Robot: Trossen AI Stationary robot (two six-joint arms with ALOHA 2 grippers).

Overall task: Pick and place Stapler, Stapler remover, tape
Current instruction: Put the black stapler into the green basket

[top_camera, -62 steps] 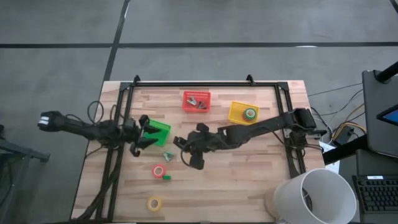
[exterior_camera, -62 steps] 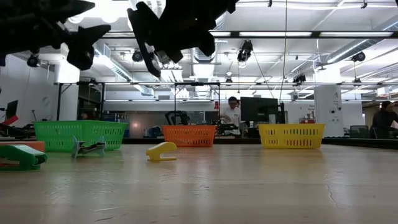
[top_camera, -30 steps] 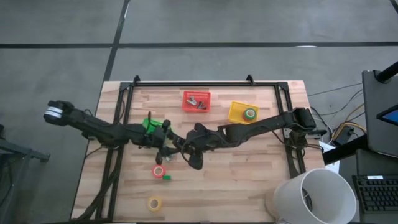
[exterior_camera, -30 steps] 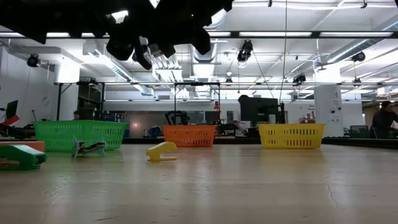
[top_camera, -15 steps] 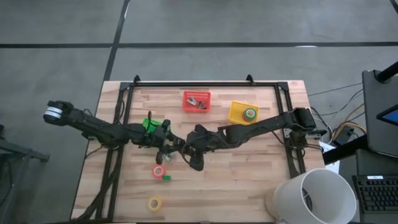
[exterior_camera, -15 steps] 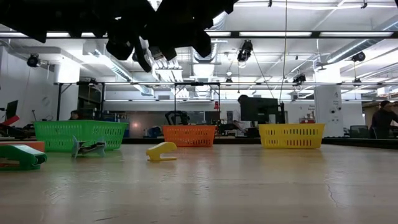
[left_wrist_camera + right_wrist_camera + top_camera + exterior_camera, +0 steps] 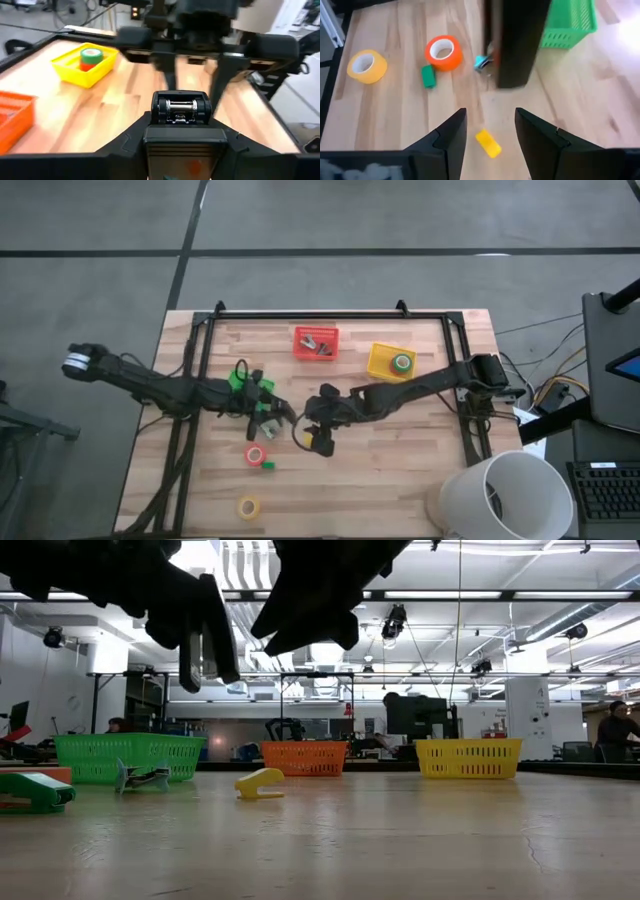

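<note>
My left gripper (image 7: pixel 277 418) is at the table's middle, shut on the black stapler (image 7: pixel 205 635), which also shows as a dark bar in the right wrist view (image 7: pixel 517 45). My right gripper (image 7: pixel 490 131) is open and empty just to the stapler's right (image 7: pixel 313 430). A yellow staple remover (image 7: pixel 322 445) lies on the table under it. A red tape roll (image 7: pixel 255 454) and a yellow tape roll (image 7: pixel 248 506) lie flat nearer the front edge. Another tape roll sits in the yellow basket (image 7: pixel 378 368). My left gripper pinches the stapler between its two fingers; one end of the stapler (image 7: pixel 181 107) shows between them. The arm reaches in from the table's left. The stapler stands roughly upright with its lower end (image 7: pixel 218 675) free, lifted clear of the table.
A green basket (image 7: pixel 262 385) lies partly under my left arm. A red basket (image 7: pixel 300 345) with metal items stands at the far middle. A small green piece (image 7: pixel 268 465) lies by the red tape. A white bin (image 7: pixel 505 495) stands off the front right corner.
The two grippers were together at the stapler. My right gripper has let go of it and drawn back a little toward the table's right edge. My left gripper keeps the stapler, which now hangs lower and more upright in the low view.
</note>
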